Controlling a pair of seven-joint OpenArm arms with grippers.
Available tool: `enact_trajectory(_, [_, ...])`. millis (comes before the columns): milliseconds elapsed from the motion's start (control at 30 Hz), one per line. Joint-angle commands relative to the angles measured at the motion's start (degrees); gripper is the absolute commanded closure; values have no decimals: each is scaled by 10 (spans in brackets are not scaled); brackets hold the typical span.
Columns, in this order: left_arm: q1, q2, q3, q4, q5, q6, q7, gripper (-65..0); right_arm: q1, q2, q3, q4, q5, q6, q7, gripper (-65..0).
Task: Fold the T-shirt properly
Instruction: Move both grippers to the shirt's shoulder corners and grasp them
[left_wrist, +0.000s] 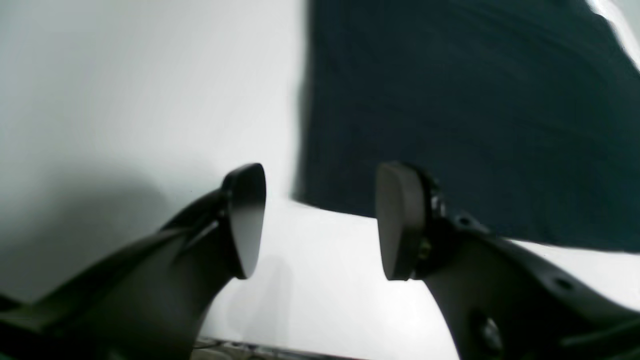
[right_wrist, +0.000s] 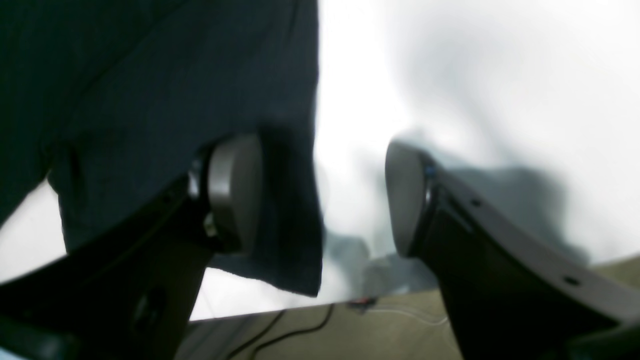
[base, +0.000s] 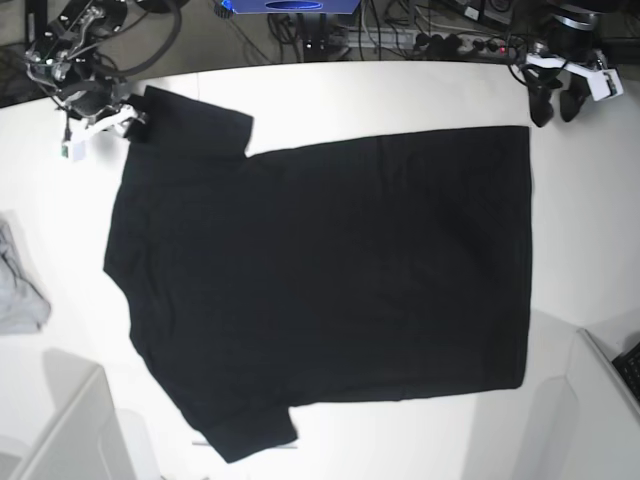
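Note:
The black T-shirt (base: 330, 270) lies spread flat on the white table (base: 400, 95), plain side up, sleeves toward the left. My left gripper (left_wrist: 322, 220) is open above bare table just off the shirt's far right corner (left_wrist: 475, 115); in the base view the left gripper (base: 556, 110) hangs at the top right. My right gripper (right_wrist: 320, 197) is open over the far sleeve's edge (right_wrist: 150, 75), one finger (right_wrist: 235, 192) above the cloth and the other (right_wrist: 405, 200) above the table. In the base view the right gripper (base: 128, 120) sits at the sleeve's corner.
A small light-grey cloth (base: 20, 290) lies at the table's left edge. White box-like edges stand at the front left (base: 70, 430) and front right (base: 600, 400). Cables and equipment (base: 440, 30) crowd the space behind the table.

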Motion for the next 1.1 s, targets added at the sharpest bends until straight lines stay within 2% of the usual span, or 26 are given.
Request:
enact_trajectory(0, [5, -3, -3, 8, -7, -7, -13, -344, -8, 1, 0, 6, 1, 12, -3, -366])
enact_trajectory(67, [5, -3, -10, 7, -7, -7, -13, -344, -18, 2, -19, 6, 1, 17, 0, -365])
enact_trajectory(167, [-5, -3, -9, 7, -7, -7, -8, -344, -33, 3, -47, 5, 1, 21, 1, -321])
enact_trajectory(300, [-29, -2, -12, -9, -7, -7, 60, -344, -46, 1, -75, 5, 1, 21, 30, -288])
enact_trajectory(500, [-75, 43, -86, -37, -7, -9, 124, -344, -57, 2, -81, 0, 1, 21, 44, -278])
enact_trajectory(567, [-92, 44, -102, -40, -7, -9, 164, -344, -54, 4, -81, -13, 1, 21, 44, -216])
enact_trajectory(633, [-106, 44, -111, -41, -7, -9, 196, -344, -52, 7, -82, -31, 1, 21, 44, -110])
enact_trajectory(667, [-111, 44, -114, -41, -7, -9, 209, -344, -48, 7, -82, -41, 1, 21, 44, -36])
enact_trajectory(700, [-115, 44, -114, -41, -7, -9, 214, -344, -43, 7, -81, -49, 1, 21, 43, 0])
enact_trajectory(1000, [-148, 44, -107, -83, -2, -9, 220, -344, -36, 7, -82, -66, 1, 21, 41, 0])
enact_trajectory(1067, [-158, 43, -107, -96, -2, -9, 238, -344, -36, 8, -82, -66, 1, 21, 41, 0])
